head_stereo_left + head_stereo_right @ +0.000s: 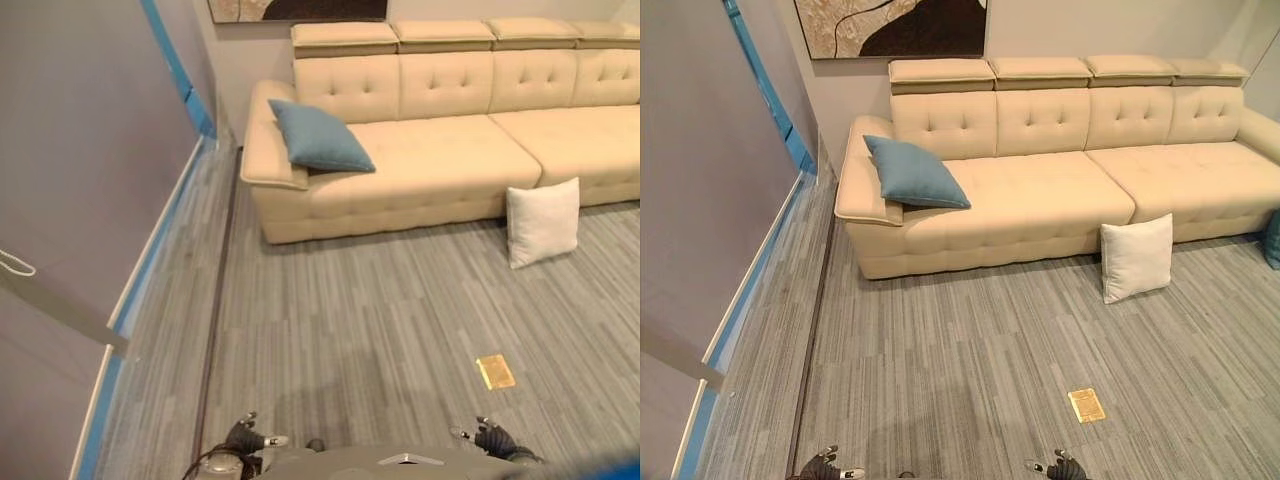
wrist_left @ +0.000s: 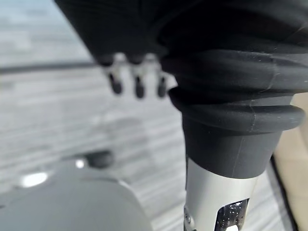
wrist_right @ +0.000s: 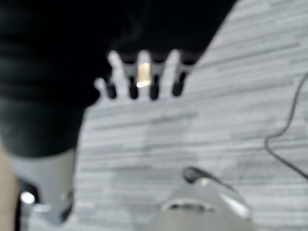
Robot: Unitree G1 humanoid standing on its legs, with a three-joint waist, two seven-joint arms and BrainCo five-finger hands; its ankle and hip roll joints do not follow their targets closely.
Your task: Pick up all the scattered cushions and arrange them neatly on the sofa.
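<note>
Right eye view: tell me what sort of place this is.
Probably a living room or lounge: a long cream tufted sofa against the wall, a framed picture above it, grey striped floor, and a white cushion leaning against the sofa's front.

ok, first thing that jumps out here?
The long cream sofa against the far wall, with a blue cushion propped at its left armrest. A white cushion stands on the floor, leaning against the sofa's front. Both hands, left and right, hang low and empty.
</note>
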